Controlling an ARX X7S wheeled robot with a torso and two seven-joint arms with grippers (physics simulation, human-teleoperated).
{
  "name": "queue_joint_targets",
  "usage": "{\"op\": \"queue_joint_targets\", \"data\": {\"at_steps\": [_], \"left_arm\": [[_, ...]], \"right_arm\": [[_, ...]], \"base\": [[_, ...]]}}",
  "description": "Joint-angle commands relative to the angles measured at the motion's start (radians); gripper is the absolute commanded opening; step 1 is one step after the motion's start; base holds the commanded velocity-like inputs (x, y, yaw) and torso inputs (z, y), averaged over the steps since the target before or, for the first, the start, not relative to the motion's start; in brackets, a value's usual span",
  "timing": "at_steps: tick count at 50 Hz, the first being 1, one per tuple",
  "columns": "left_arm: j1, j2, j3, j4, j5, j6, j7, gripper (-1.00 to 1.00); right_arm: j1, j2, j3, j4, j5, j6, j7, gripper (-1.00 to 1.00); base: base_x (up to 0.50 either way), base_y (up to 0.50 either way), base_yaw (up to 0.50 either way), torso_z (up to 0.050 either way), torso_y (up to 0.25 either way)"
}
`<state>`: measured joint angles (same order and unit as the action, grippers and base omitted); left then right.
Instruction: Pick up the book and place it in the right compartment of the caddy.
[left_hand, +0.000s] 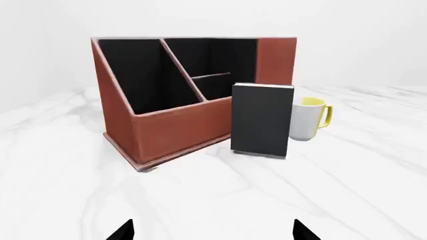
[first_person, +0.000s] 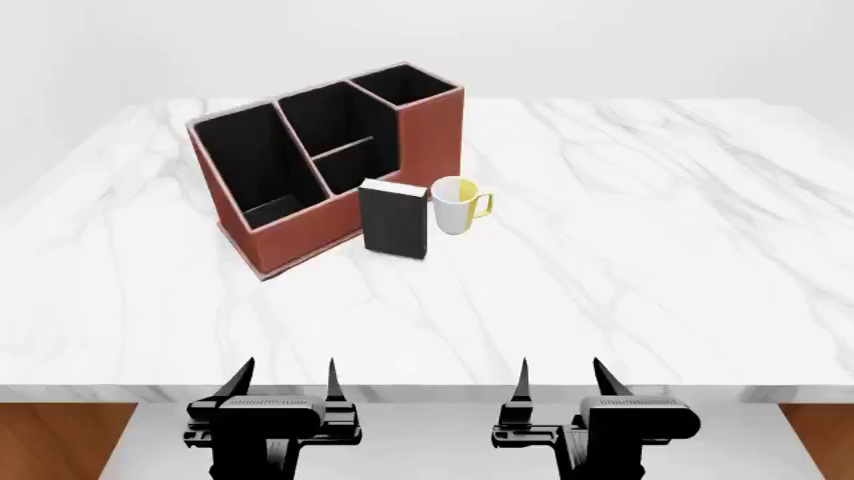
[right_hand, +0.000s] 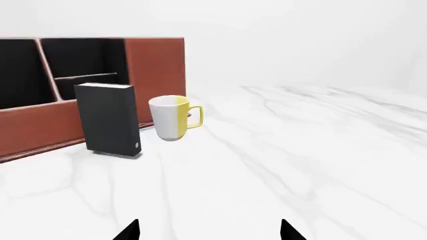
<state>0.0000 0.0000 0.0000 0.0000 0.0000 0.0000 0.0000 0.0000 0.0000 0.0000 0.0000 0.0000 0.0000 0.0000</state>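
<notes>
We have both tools, left (first_person: 284, 385) and right (first_person: 561, 383), spread and empty at the desk's (first_person: 641, 260) near edge. The book (first_person: 394, 220) stands upright before the caddy (first_person: 320, 165), beside the mug (first_person: 454, 206); we should pinch its covers without nudging the mug.

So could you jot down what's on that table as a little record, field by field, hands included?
surface: white marble table
book: black, standing upright in front of the caddy, not held
caddy: red-brown, black inside, four sections, all look empty
right compartment: tallest end cell, nothing in it
mug: white and yellow, just beside the book, handle pointing away from it
left gripper: open, at the table's near edge
right gripper: open, at the near edge
</notes>
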Motion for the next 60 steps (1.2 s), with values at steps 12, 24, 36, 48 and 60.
{"op": "queue_joint_targets", "data": {"at_steps": [12,24,36,48,60], "left_arm": [[-0.01,-0.049,0.045,0.003,-0.044,-0.021,-0.066,1.0],[0.055,-0.093,0.029,0.286,-0.079,-0.092,-0.1,1.0],[0.155,-0.135,-0.018,0.67,-0.165,-0.226,-0.127,1.0],[0.196,-0.163,-0.029,0.801,-0.213,-0.284,-0.14,1.0],[0.198,-0.174,-0.031,0.814,-0.228,-0.287,-0.154,1.0]], "right_arm": [[-0.004,0.049,-0.064,-0.02,0.047,0.024,0.047,1.0],[-0.078,0.102,-0.066,-0.298,0.071,0.1,0.063,1.0],[-0.161,0.138,-0.039,-0.641,0.108,0.226,0.103,1.0],[-0.192,0.157,-0.029,-0.759,0.135,0.268,0.123,1.0],[-0.198,0.172,-0.039,-0.798,0.15,0.292,0.133,1.0]], "base": [[0.0,0.0,0.0,0.0,0.0],[0.0,0.0,0.0,0.0,0.0],[0.0,0.0,0.0,0.0,0.0],[0.0,0.0,0.0,0.0,0.0],[0.0,0.0,0.0,0.0,0.0]]}}
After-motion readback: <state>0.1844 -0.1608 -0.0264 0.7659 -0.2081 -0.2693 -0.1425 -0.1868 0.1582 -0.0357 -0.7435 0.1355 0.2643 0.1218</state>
